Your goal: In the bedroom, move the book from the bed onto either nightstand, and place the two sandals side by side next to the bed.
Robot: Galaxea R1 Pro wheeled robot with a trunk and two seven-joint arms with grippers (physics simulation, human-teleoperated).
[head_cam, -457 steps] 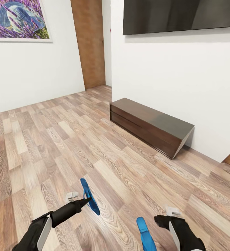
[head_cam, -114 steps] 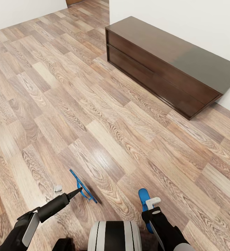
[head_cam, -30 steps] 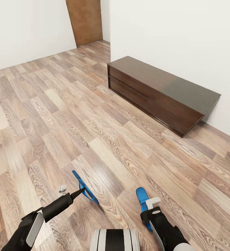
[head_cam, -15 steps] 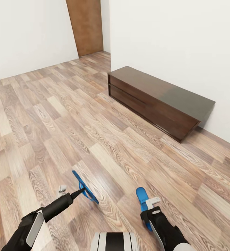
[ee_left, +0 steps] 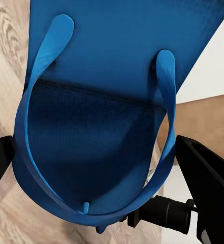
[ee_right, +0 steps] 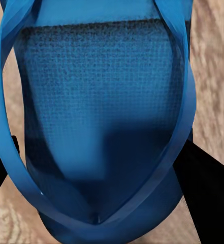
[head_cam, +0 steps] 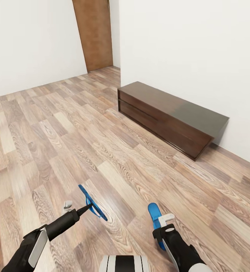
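Both bright blue sandals are off the floor, one in each gripper. My left gripper (head_cam: pixel 87 207) is shut on one sandal (head_cam: pixel 91 202), which stands on edge over the planks; close up, that sandal (ee_left: pixel 106 101) shows its sole and thin straps between the dark fingers (ee_left: pixel 208 178). My right gripper (head_cam: pixel 163 223) is shut on the other sandal (head_cam: pixel 154 215), whose textured sole (ee_right: pixel 101 101) fills the space between its fingers (ee_right: pixel 208 188). The book, bed and nightstand are out of view.
A long low dark brown cabinet (head_cam: pixel 170 117) stands against the white wall at the right. A light wooden door (head_cam: pixel 94 34) is at the far end. Wood-plank floor (head_cam: pixel 56 143) spreads ahead and to the left.
The head camera has tilted up, so the cabinet and floor sit lower in the picture and more of the door shows. Both grippers keep hold of their sandals in the same places.
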